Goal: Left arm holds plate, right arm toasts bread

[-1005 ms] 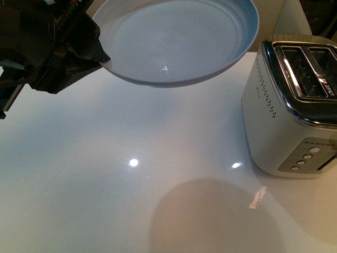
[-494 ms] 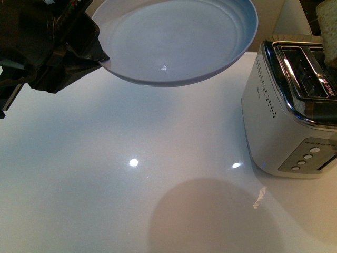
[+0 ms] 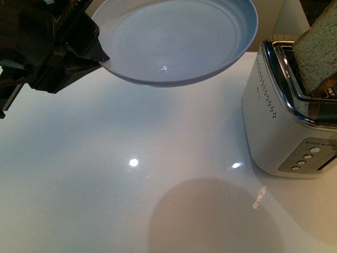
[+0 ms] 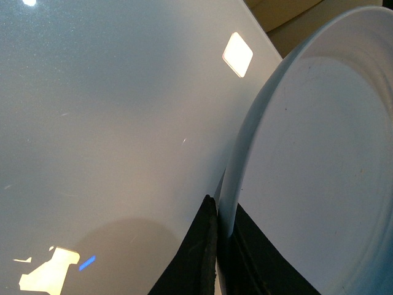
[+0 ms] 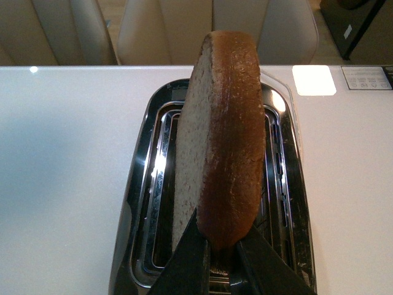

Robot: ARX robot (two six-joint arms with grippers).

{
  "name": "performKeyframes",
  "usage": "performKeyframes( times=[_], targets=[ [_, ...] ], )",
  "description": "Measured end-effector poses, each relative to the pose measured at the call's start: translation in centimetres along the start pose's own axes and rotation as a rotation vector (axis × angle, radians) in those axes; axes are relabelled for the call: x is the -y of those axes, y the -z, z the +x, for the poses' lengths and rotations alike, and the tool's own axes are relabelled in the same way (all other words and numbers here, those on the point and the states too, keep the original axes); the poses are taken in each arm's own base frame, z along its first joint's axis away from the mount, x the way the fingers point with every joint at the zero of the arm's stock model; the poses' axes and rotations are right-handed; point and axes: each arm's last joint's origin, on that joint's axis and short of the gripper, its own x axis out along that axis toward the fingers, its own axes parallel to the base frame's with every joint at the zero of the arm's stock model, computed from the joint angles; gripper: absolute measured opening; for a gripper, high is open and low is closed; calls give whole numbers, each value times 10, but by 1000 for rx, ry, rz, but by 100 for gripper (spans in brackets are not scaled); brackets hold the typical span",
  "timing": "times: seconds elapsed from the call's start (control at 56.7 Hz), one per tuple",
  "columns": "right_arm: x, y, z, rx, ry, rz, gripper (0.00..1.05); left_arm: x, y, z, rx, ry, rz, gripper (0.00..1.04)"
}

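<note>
My left gripper [image 3: 102, 59] is shut on the rim of the pale blue-grey plate [image 3: 179, 39] and holds it in the air at the upper left of the front view. In the left wrist view the black jaws [image 4: 220, 246] pinch the plate's rim [image 4: 245, 153] edge-on. My right gripper [image 5: 221, 255] is shut on the crust of the bread [image 5: 224, 141], a speckled light-brown slice held on edge just above the toaster's slots. In the front view the bread [image 3: 316, 55] leans over the toaster's top at the right edge; the right gripper is out of that view.
A white toaster [image 3: 287, 121] with a chrome top and two slots stands at the right on the glossy white table [image 3: 131, 184]; it also shows in the right wrist view [image 5: 141, 203]. Round buttons [image 3: 308, 156] sit on its front. Pale chairs [image 5: 153, 31] stand beyond the table.
The bread has come into the front view from the upper right and moved down and left over the toaster's slots. The plate and left gripper have stayed put.
</note>
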Motion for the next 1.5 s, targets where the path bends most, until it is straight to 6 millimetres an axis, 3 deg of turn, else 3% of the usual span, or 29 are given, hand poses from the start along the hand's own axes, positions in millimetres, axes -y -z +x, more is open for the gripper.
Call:
performKeyframes(
  times=[0.547,0.952,0.988,1.146,1.235,1.376,1.499],
  targets=[
    [-9,3,20,-98,7,-17,3,0,0,0,0,0,0,3],
    [-14,31,47,-201,13,-25,4,0,0,0,0,0,0,3],
    [-14,32,47,-199,11,-23,7,0,0,0,0,0,0,3],
    [-14,35,39,-190,4,-26,41,0,0,0,0,0,0,3],
    [-13,30,30,-165,-7,-33,53,0,0,0,0,0,0,3],
    [-6,17,5,-109,-47,-31,72,0,0,0,0,0,0,3],
    [12,4,-29,-43,-63,-26,91,0,0,0,0,0,0,3]
  ],
)
